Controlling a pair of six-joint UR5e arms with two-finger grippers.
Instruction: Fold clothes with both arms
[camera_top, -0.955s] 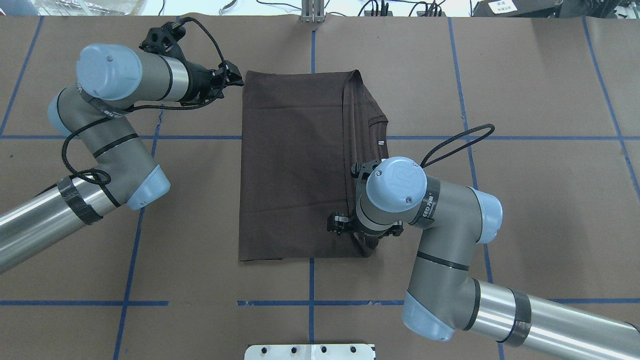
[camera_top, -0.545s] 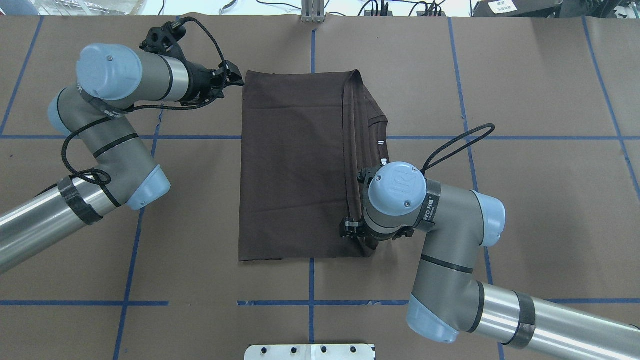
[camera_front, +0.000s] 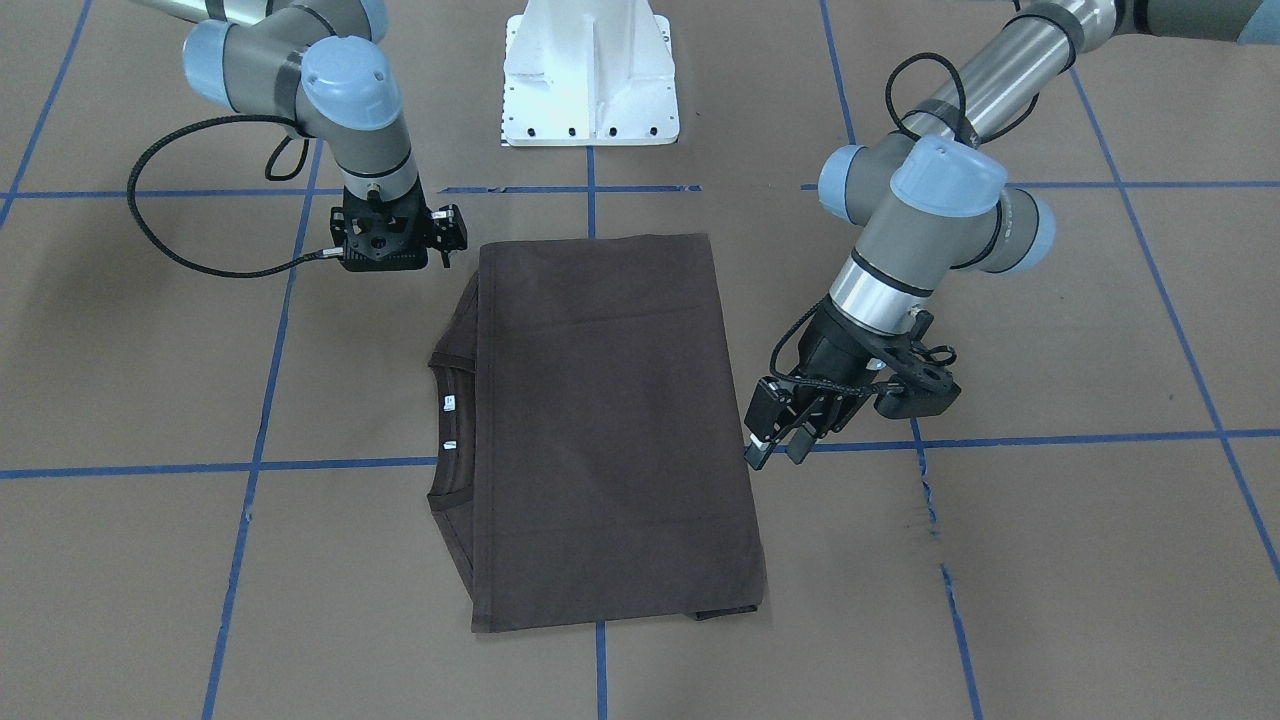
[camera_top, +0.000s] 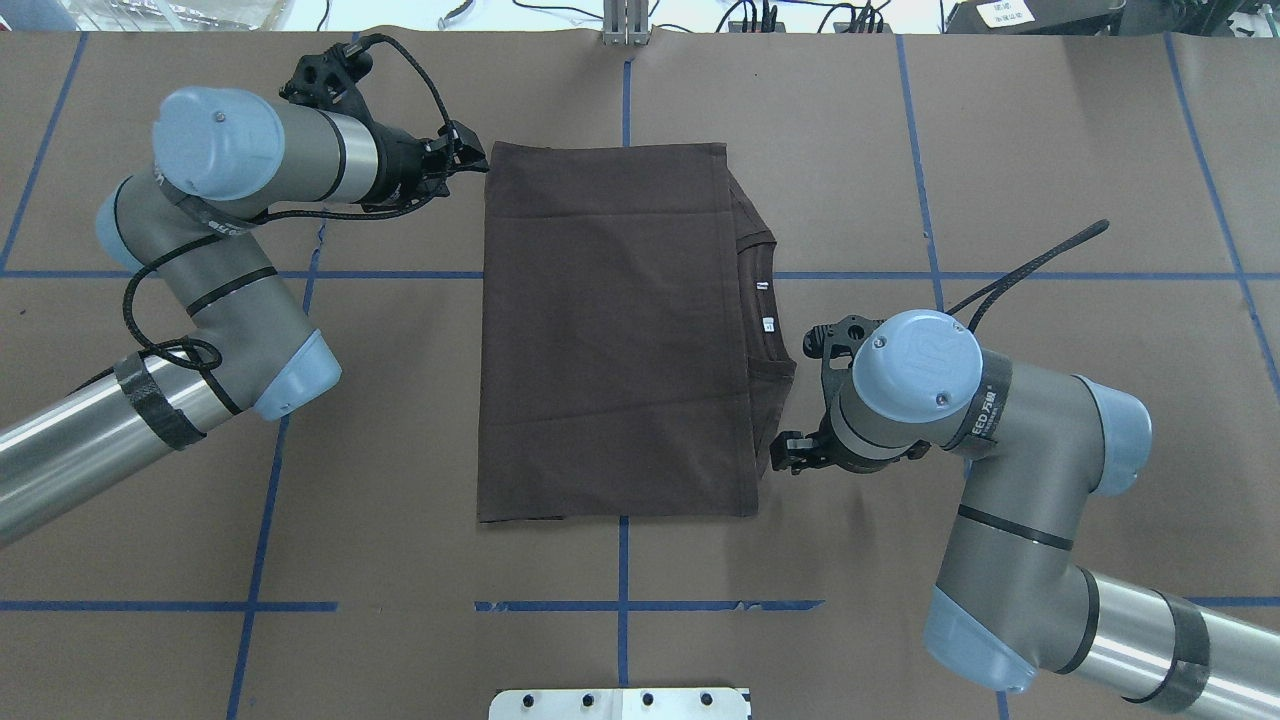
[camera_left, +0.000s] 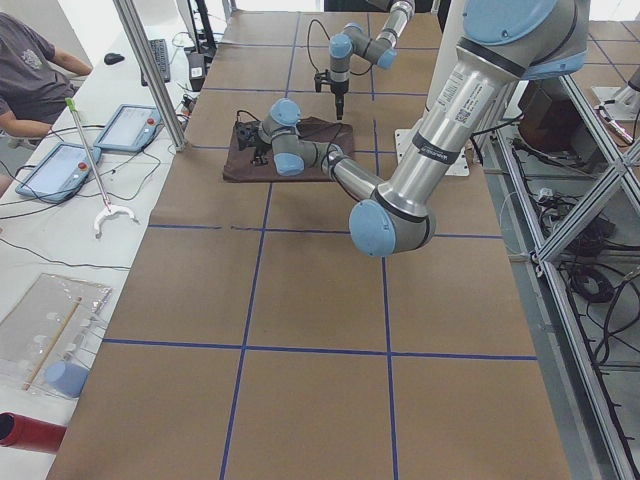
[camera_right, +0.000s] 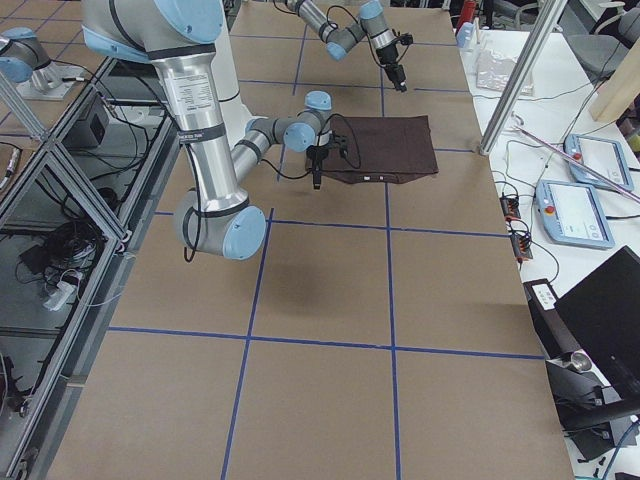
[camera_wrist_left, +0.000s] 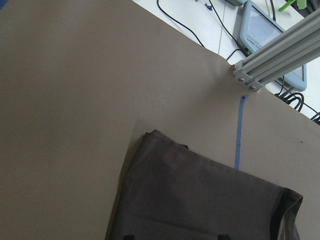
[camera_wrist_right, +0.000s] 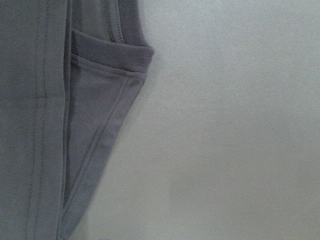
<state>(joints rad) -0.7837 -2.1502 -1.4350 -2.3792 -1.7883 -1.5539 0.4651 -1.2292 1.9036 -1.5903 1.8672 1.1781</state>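
The dark brown T-shirt (camera_top: 610, 330) lies flat and folded into a rectangle at the table's middle. It also shows in the front view (camera_front: 600, 430). Its ribbed collar (camera_top: 765, 300), with small white tags, sticks out on the right edge. My left gripper (camera_top: 470, 160) hovers by the shirt's far left corner, open and empty. Its wrist view shows that corner (camera_wrist_left: 200, 200). My right gripper (camera_top: 790, 455) points down beside the shirt's near right edge, off the cloth and holding nothing. Its wrist view shows the shirt's hemmed edge (camera_wrist_right: 75, 125) and bare table.
The table is covered in brown paper with blue tape lines (camera_top: 620, 570). The white pedestal base (camera_front: 590, 70) stands at the near edge. An aluminium post (camera_top: 625, 25) stands at the far edge. An operator (camera_left: 30, 70) and tablets (camera_left: 125, 125) are beyond it.
My right gripper has moved right, off the shirt. The raised fold now lies flat, and the shirt's right edge sits further right. The left arm has not moved.
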